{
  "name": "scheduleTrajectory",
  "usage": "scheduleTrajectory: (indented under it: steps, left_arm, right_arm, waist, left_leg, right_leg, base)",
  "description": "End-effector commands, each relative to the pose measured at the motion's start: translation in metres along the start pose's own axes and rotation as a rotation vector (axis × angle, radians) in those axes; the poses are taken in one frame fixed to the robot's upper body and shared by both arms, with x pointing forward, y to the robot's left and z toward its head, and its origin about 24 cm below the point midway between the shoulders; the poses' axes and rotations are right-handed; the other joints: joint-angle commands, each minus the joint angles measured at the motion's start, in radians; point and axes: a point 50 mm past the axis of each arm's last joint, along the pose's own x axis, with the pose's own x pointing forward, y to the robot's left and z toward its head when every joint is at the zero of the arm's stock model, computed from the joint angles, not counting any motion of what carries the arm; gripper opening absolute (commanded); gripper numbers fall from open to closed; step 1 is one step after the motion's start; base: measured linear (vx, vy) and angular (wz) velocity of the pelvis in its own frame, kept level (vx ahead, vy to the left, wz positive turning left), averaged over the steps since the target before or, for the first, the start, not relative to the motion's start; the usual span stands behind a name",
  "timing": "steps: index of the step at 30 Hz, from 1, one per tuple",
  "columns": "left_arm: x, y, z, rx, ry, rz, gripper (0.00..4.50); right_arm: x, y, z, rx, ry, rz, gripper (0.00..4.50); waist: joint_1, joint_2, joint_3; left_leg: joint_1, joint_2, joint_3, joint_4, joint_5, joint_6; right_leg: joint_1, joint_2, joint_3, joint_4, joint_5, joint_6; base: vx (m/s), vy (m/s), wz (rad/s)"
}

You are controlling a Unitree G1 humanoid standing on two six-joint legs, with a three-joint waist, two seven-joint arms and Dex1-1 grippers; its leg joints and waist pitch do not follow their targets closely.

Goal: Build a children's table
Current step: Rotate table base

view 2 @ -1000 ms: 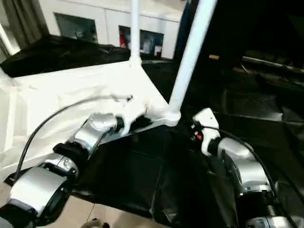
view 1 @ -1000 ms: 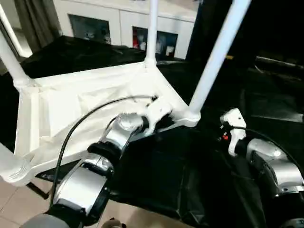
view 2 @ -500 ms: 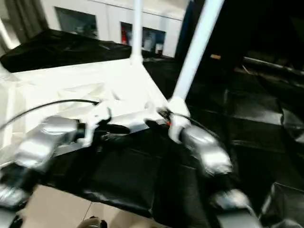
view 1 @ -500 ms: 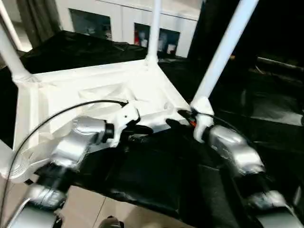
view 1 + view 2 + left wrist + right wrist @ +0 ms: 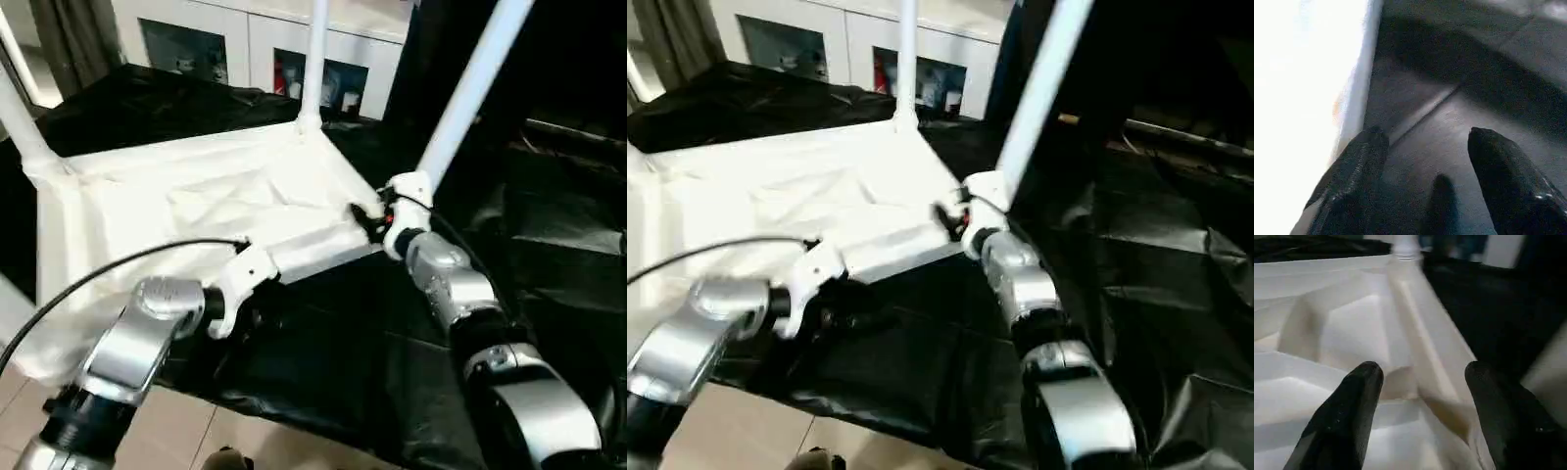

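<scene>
While upside down on the black-draped counter (image 5: 323, 362), children's table (image 5: 196, 211) rests with ribbed underside up and legs pointing upward. Far leg (image 5: 313, 59) seated in far corner socket; near-right leg (image 5: 470, 88) rising from the corner closest to the right arm; a third leg (image 5: 20, 117) at the left corner.

Right tool (image 5: 1420, 396) at that near-right corner, fingers (image 5: 1347, 416) spread apart over the ribbed underside, clamped on nothing. Right wrist housing just beside the base of the near-right leg.

Left tool (image 5: 1422, 161) off the table's near edge, fingers (image 5: 1352, 171) apart above black cover, one finger close beside the white rim; contact cannot be told. Left forearm low at the counter's near-left side, black cable (image 5: 118, 269) looping over the tabletop's near-left part.

White cabinet (image 5: 245, 39) with glass doors behind the counter's far edge.
</scene>
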Motion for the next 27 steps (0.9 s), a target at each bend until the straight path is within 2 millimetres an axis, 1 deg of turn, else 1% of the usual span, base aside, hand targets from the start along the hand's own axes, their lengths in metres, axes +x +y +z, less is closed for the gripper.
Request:
scheduleTrajectory:
  steps: [1, 2, 3, 4, 5, 6, 7, 8, 10, 11, 13, 14, 16, 17, 18, 19, 20, 21, 22, 23, 25, 27]
  left_arm:
    - [-0.005, 0.009, -0.005, 0.018, 0.036, 0.107, 3.48]
    - [-0.006, 0.01, -0.008, 0.013, 0.052, 0.135, 3.6]
    - [-0.006, 0.011, -0.01, 0.011, 0.061, 0.154, 3.72]
    - [-0.007, 0.011, -0.012, 0.012, 0.069, 0.169, 3.72]
    - [-0.007, 0.011, -0.013, 0.013, 0.075, 0.176, 3.81]
    - [-0.007, 0.011, -0.014, 0.015, 0.084, 0.19, 3.86]
    - [-0.007, 0.011, -0.014, 0.015, 0.084, 0.19, 3.97]
    - [-0.008, 0.01, -0.015, 0.017, 0.088, 0.2, 4.08]
    - [-0.008, 0.009, -0.017, 0.02, 0.093, 0.206, 4.2]
    - [-0.008, 0.009, -0.018, 0.026, 0.096, 0.209, 4.36]
    - [-0.008, 0.01, -0.019, 0.035, 0.099, 0.222, 4.36]
    - [-0.008, 0.01, -0.02, 0.038, 0.101, 0.226, 4.44]
    - [-0.008, 0.01, -0.021, 0.047, 0.092, 0.242, 4.44]
    - [-0.009, 0.007, -0.019, 0.062, 0.064, 0.23, 4.44]
    - [-0.009, 0.006, -0.019, 0.067, 0.055, 0.225, 4.44]
    - [-0.009, 0.004, -0.017, 0.073, 0.033, 0.216, 4.44]
    - [-0.01, 0.002, -0.016, 0.079, 0.003, 0.208, 4.44]
    - [-0.012, 0.001, -0.016, 0.081, -0.005, 0.208, 4.44]
    - [-0.012, 0.001, -0.016, 0.081, -0.005, 0.208, 4.44]
    - [-0.014, 0.0, -0.018, 0.082, -0.005, 0.211, 4.44]
    - [-0.016, 0.0, -0.019, 0.083, -0.003, 0.215, 4.44]
    - [-0.025, 0.001, -0.026, 0.082, 0.0, 0.236, 4.44]
  right_arm:
    - [-0.002, -0.02, 0.002, 0.031, -0.01, -0.103, 3.06]
    - [-0.002, -0.024, 0.002, 0.044, -0.012, -0.136, 3.06]
    - [-0.003, -0.027, 0.002, 0.048, -0.015, -0.157, 3.06]
    - [-0.003, -0.029, 0.003, 0.049, -0.018, -0.173, 3.06]
    - [-0.003, -0.031, 0.003, 0.052, -0.02, -0.183, 3.06]
    - [-0.004, -0.036, 0.003, 0.061, -0.021, -0.21, 3.06]
    - [-0.004, -0.036, 0.003, 0.061, -0.021, -0.21, 3.06]
    - [-0.005, -0.042, 0.004, 0.064, -0.022, -0.238, 3.06]
    - [-0.006, -0.048, 0.005, 0.065, -0.022, -0.264, 3.06]
    - [-0.007, -0.051, 0.006, 0.062, -0.024, -0.277, 3.06]
    - [-0.008, -0.055, 0.007, 0.061, -0.026, -0.29, 3.06]
    - [-0.008, -0.057, 0.008, 0.061, -0.027, -0.299, 3.06]
    - [-0.01, -0.065, 0.01, 0.061, -0.032, -0.325, 3.06]
    - [-0.013, -0.072, 0.011, 0.062, -0.035, -0.348, 3.06]
    - [-0.013, -0.074, 0.012, 0.063, -0.036, -0.354, 3.06]
    - [-0.014, -0.077, 0.012, 0.062, -0.037, -0.363, 3.06]
    - [-0.016, -0.082, 0.013, 0.059, -0.038, -0.38, 3.06]
    - [-0.017, -0.085, 0.014, 0.059, -0.038, -0.388, 3.06]
    - [-0.017, -0.085, 0.014, 0.059, -0.038, -0.388, 3.06]
    - [-0.02, -0.09, 0.015, 0.058, -0.04, -0.403, 3.06]
    - [-0.021, -0.092, 0.015, 0.059, -0.042, -0.41, 3.06]
    - [-0.024, -0.101, 0.016, 0.057, -0.043, -0.434, 3.06]
  waist:
    - [-0.008, 0.014, -0.071]
    - [-0.01, 0.011, -0.071]
    - [-0.01, 0.012, -0.07]
    - [-0.008, 0.011, -0.068]
    - [-0.007, 0.011, -0.068]
    - [-0.007, 0.011, -0.068]
    - [-0.005, 0.012, -0.068]
    - [-0.003, 0.013, -0.069]
    - [-0.003, 0.012, -0.069]
    - [-0.002, 0.012, -0.069]
    - [0.0, 0.011, -0.069]
    - [0.0, 0.011, -0.069]
    - [0.001, 0.009, -0.072]
    - [0.001, 0.008, -0.072]
    - [0.001, 0.007, -0.071]
    - [0.002, 0.006, -0.073]
    - [0.0, 0.006, -0.074]
    - [-0.004, 0.003, -0.075]
    - [-0.005, 0.004, -0.076]
    - [-0.006, 0.003, -0.075]
    - [-0.011, 0.001, -0.075]
    - [-0.016, 0.005, -0.074]
  left_leg:
    - [0.028, 0.052, -0.025, -0.08, -0.202, -0.048]
    - [0.028, 0.052, -0.026, -0.079, -0.219, -0.052]
    - [0.029, 0.051, -0.025, -0.08, -0.229, -0.053]
    - [0.032, 0.051, -0.024, -0.079, -0.251, -0.053]
    - [0.032, 0.052, -0.025, -0.079, -0.263, -0.055]
    - [0.033, 0.052, -0.025, -0.079, -0.267, -0.056]
    - [0.035, 0.052, -0.025, -0.079, -0.274, -0.058]
    - [0.038, 0.052, -0.024, -0.078, -0.277, -0.059]
    - [0.036, 0.051, -0.024, -0.078, -0.282, -0.059]
    - [0.035, 0.05, -0.024, -0.078, -0.286, -0.059]
    - [0.032, 0.05, -0.025, -0.078, -0.289, -0.058]
    - [0.031, 0.05, -0.026, -0.078, -0.287, -0.058]
    - [0.025, 0.049, -0.027, -0.076, -0.267, -0.053]
    - [0.025, 0.049, -0.027, -0.075, -0.261, -0.05]
    - [0.025, 0.048, -0.026, -0.074, -0.258, -0.05]
    - [0.023, 0.047, -0.025, -0.073, -0.246, -0.046]
    - [0.018, 0.046, -0.026, -0.072, -0.233, -0.043]
    - [0.016, 0.046, -0.026, -0.071, -0.227, -0.038]
    - [0.017, 0.045, -0.026, -0.07, -0.224, -0.036]
    - [0.017, 0.045, -0.025, -0.068, -0.223, -0.028]
    - [0.015, 0.044, -0.025, -0.068, -0.22, -0.022]
    - [0.015, 0.045, -0.025, -0.067, -0.23, -0.021]
  right_leg:
    - [0.044, -0.067, 0.064, -0.057, -0.117, -0.167]
    - [0.044, -0.069, 0.064, -0.059, -0.139, -0.162]
    - [0.042, -0.069, 0.064, -0.06, -0.154, -0.16]
    - [0.037, -0.07, 0.066, -0.065, -0.189, -0.154]
    - [0.035, -0.07, 0.066, -0.068, -0.214, -0.148]
    - [0.035, -0.07, 0.065, -0.068, -0.221, -0.145]
    - [0.032, -0.069, 0.065, -0.069, -0.226, -0.142]
    - [0.029, -0.067, 0.064, -0.068, -0.224, -0.143]
    - [0.029, -0.065, 0.064, -0.068, -0.219, -0.146]
    - [0.029, -0.065, 0.064, -0.068, -0.223, -0.143]
    - [0.031, -0.066, 0.063, -0.068, -0.227, -0.138]
    - [0.032, -0.067, 0.063, -0.067, -0.227, -0.136]
    - [0.037, -0.068, 0.062, -0.065, -0.212, -0.134]
    - [0.037, -0.068, 0.062, -0.064, -0.207, -0.136]
    - [0.036, -0.067, 0.062, -0.064, -0.204, -0.136]
    - [0.039, -0.066, 0.061, -0.062, -0.19, -0.137]
    - [0.043, -0.065, 0.06, -0.058, -0.173, -0.139]
    - [0.043, -0.064, 0.059, -0.057, -0.16, -0.142]
    - [0.043, -0.064, 0.059, -0.056, -0.155, -0.145]
    - [0.042, -0.063, 0.059, -0.056, -0.15, -0.151]
    - [0.043, -0.063, 0.059, -0.056, -0.15, -0.155]
    - [0.043, -0.063, 0.059, -0.058, -0.164, -0.158]
  base:
    - [0.0, 0.0, 0.0]
    - [0.0, 0.0, 0.0]
    - [0.0, 0.0, 0.0]
    - [0.0, 0.0, 0.0]
    - [0.0, 0.0, 0.0]
    - [0.0, 0.0, 0.0]
    - [0.0, 0.0, 0.0]
    - [0.0, 0.0, 0.0]
    - [0.0, 0.0, 0.0]
    - [0.0, 0.0, 0.0]
    - [0.0, 0.0, 0.0]
    - [0.0, 0.0, 0.0]
    - [0.0, 0.0, 0.0]
    - [0.0, 0.0, 0.0]
    - [0.0, 0.0, 0.0]
    - [0.0, 0.0, 0.0]
    - [0.0, 0.0, 0.0]
    - [0.0, 0.0, 0.0]
    - [0.0, 0.0, 0.0]
    - [0.0, 0.0, 0.0]
    - [0.0, 0.0, 0.0]
    - [0.0, 0.0, 0.0]
